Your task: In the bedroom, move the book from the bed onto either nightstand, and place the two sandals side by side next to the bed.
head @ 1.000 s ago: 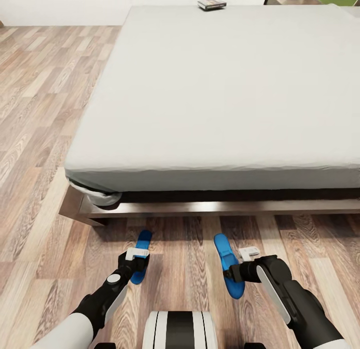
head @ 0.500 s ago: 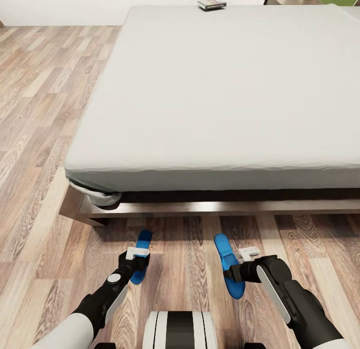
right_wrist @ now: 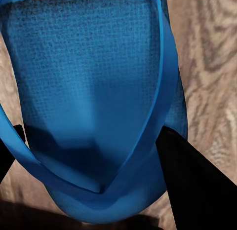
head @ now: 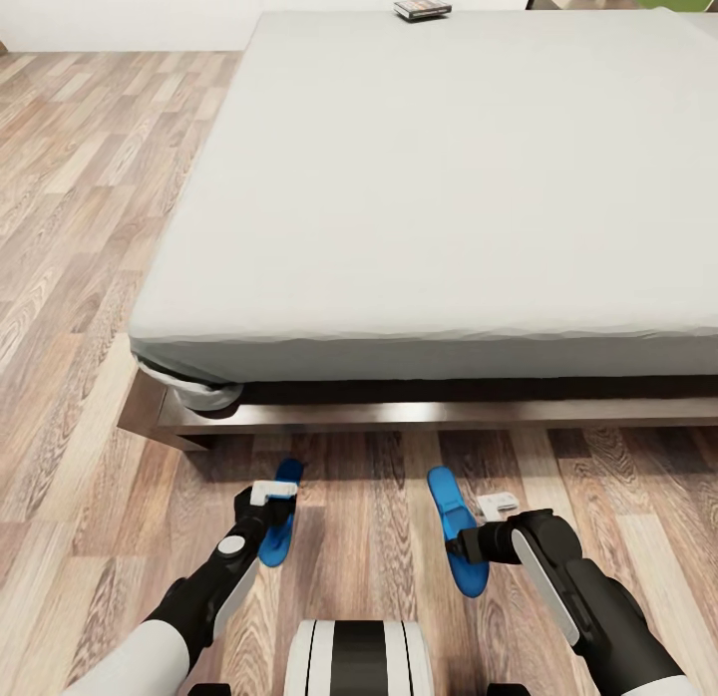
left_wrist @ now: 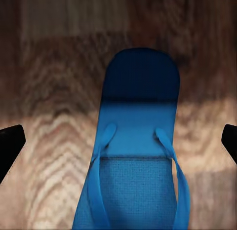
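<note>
Left gripper [head: 271,494] has released and lifted, jaws wide over the ribbed blue left sandal [left_wrist: 136,156]; right gripper [head: 469,546] pinches the right sandal [head: 454,526] at five o'clock.

Black arms with white panels, white-and-black trunk [head: 359,658].

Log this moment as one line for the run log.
left gripper: open above left bright blue flat sandal | right gripper: shut on right bright blue flat sandal | thin paperback book: on light-grey bed

We are reaching both arms low and forward. Our left gripper [head: 271,499] is hanging with fingers spread wide. Our right gripper [head: 467,546] is clamping its fingers [right_wrist: 190,185] together.
</note>
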Available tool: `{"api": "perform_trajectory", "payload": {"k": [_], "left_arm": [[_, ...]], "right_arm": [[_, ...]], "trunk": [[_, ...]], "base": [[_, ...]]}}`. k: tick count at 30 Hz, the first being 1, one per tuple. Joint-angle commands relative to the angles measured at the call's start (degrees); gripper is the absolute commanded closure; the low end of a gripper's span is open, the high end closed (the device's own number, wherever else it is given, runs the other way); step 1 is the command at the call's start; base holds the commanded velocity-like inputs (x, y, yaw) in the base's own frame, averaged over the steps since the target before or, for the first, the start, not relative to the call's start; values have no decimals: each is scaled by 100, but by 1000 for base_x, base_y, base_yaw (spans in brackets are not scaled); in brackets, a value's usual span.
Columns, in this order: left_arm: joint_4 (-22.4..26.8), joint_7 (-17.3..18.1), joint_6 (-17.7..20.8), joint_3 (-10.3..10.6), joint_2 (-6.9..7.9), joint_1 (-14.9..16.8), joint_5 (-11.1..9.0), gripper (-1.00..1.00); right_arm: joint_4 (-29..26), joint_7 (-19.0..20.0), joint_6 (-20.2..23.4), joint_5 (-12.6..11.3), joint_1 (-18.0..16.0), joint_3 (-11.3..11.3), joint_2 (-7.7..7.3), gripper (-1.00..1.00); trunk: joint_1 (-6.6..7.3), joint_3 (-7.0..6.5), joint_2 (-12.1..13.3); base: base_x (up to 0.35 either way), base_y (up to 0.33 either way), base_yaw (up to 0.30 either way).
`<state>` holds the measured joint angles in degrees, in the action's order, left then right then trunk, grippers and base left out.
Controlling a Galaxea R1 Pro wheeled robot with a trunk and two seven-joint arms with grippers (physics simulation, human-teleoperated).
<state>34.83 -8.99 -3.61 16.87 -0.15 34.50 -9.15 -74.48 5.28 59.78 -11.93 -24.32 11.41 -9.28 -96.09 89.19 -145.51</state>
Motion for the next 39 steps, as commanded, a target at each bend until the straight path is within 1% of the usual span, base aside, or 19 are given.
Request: {"api": "perform_trajectory", "payload": {"k": [1, 5, 17, 21, 30, 34, 35, 39], "left_arm": [[4, -49, -23, 44, 6, 4, -60, -100], [19, -52, -15, 43, 10, 4, -62, -100], [16, -66, -16, 43, 0, 4, -55, -100], [-19, -66, -17, 44, 0, 4, -51, -100], [-47, -42, -17, 42, 5, 4, -43, -100], [-52, -20, -6, 42, 9, 4, -38, -100], [-59, -18, 48, 43, 11, 1, -34, -100], [-123, -20, 229, 44, 23, -11, -37, -100]], "right_arm": [[-4, 8, 22, 6, -3, 8, -4, 100], [-1, 8, 22, 1, -3, 6, -4, 100], [3, 6, 22, 0, -3, 3, -4, 100], [3, 1, 22, -1, -3, 5, -4, 100], [34, -9, 10, 2, -3, 8, -4, 100], [280, -24, -6, 4, -13, -1, 7, 100], [455, -58, -19, 3, -21, -4, 28, 100], [653, -151, -139, 2, -31, -6, 35, 100]], "trunk": [[4, -19, 0], [14, -108, 5], [14, -108, 5], [24, -196, 11], [24, -196, 11], [24, -196, 11], [24, -196, 11], [24, -196, 11]], "base": [[0, 0, 0], [0, 0, 0], [0, 0, 0], [0, 0, 0], [0, 0, 0], [0, 0, 0], [0, 0, 0], [0, 0, 0]]}}
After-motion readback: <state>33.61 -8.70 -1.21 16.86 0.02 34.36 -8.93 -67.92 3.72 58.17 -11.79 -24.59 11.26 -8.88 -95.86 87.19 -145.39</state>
